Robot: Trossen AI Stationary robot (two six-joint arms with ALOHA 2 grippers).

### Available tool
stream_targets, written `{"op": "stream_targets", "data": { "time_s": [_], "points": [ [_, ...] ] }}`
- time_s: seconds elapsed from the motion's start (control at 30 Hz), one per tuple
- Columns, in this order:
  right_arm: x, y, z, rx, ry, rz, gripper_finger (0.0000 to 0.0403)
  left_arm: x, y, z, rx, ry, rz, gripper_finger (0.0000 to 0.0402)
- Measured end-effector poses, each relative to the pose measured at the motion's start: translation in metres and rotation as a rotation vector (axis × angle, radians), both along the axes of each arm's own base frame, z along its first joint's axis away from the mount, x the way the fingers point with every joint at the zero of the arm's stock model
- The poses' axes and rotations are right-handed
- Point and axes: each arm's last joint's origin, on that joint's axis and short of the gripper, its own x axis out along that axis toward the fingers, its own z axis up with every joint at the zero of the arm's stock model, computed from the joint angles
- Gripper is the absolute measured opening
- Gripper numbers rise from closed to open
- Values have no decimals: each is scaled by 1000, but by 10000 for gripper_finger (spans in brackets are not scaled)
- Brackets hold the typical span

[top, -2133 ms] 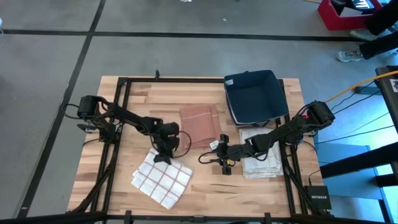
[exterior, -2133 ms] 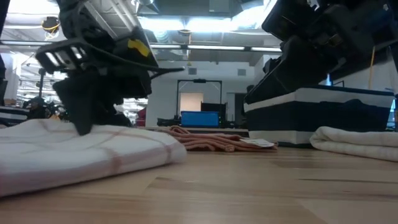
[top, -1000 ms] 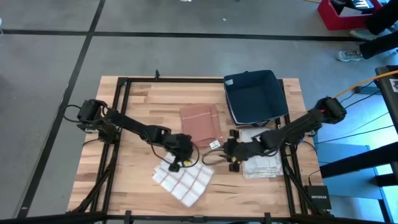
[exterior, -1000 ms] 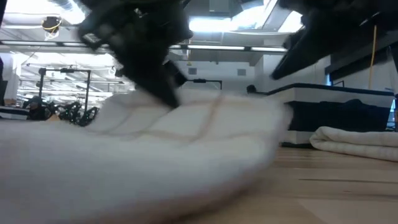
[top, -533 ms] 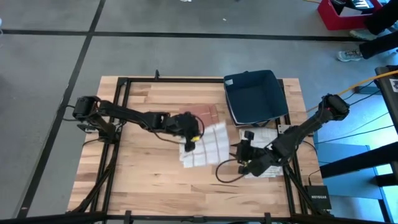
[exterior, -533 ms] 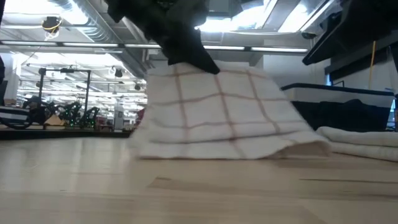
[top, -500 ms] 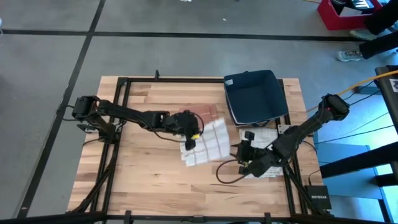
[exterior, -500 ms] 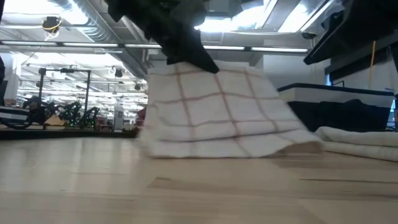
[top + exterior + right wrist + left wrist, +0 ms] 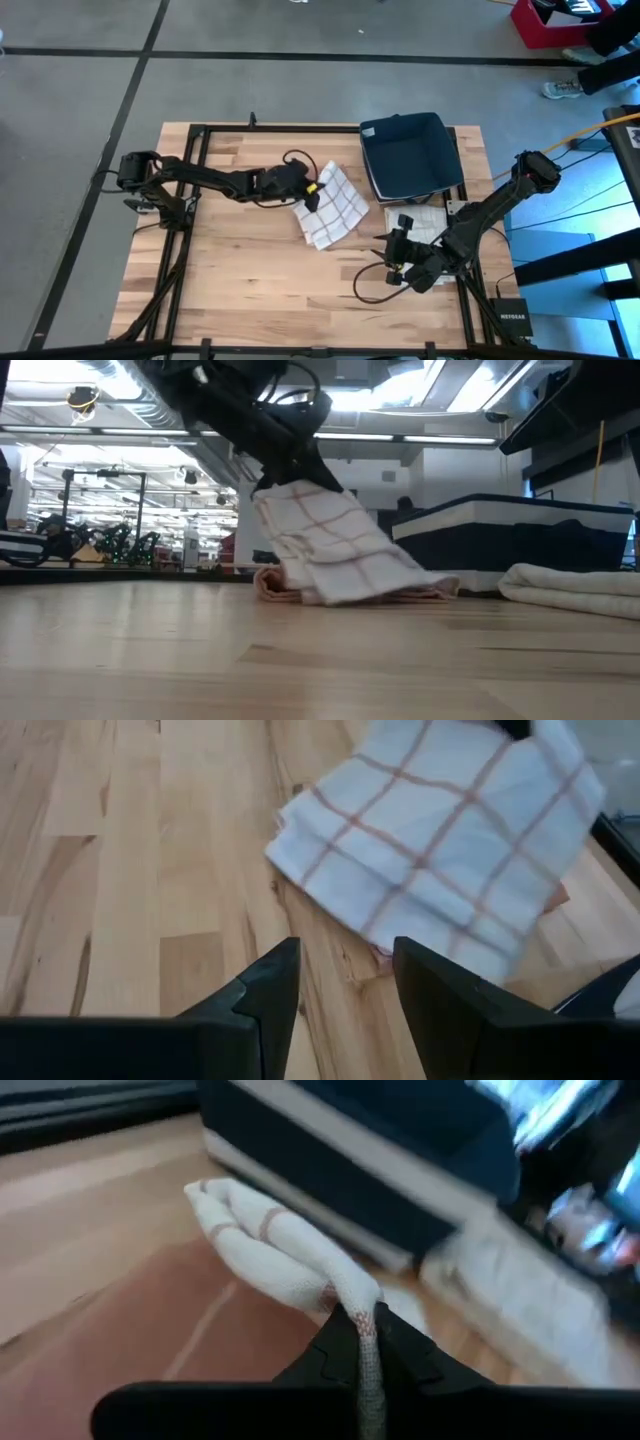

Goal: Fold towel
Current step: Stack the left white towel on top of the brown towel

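Carried across from the table's front, the folded checked towel [image 9: 331,206] now droops over the reddish cloth [image 9: 275,586] beside the dark blue bin [image 9: 408,155]. It hangs from the left gripper [image 9: 311,192], whose fingers are pinched on its upper edge. Nearer the front, the right gripper [image 9: 393,272] hovers with fingers spread, beside the pile of white towels [image 9: 430,219].

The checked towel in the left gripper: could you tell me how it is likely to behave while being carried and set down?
Likely floppy: the checked towel hangs limp from the left gripper, its layers sagging onto the reddish cloth. Probably light, since a pinch at one corner lifts most of it. Its folds may slip apart when released.
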Motion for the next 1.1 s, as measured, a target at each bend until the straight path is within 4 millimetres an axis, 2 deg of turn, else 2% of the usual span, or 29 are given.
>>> {"op": "stream_targets", "data": {
  "time_s": [0.13,0.3,0.43,0.63,0.9,1.1],
  "points": [
    [0,0,0,13,7,5,165,-3,6,-2,-28,-125,44,9],
    [0,1,0,18,12,10,165,-14,9,-19,-35,-88,145,5],
    [0,1,-1,24,12,7,165,-27,2,-38,-69,-82,239,12],
    [0,1,-1,29,10,4,165,-45,-13,-53,-100,-240,354,11],
    [0,1,0,34,7,2,165,-53,-18,-64,-173,-222,374,27],
    [0,1,0,34,6,2,165,-53,-8,-66,-96,-121,263,77]
  ]
}}
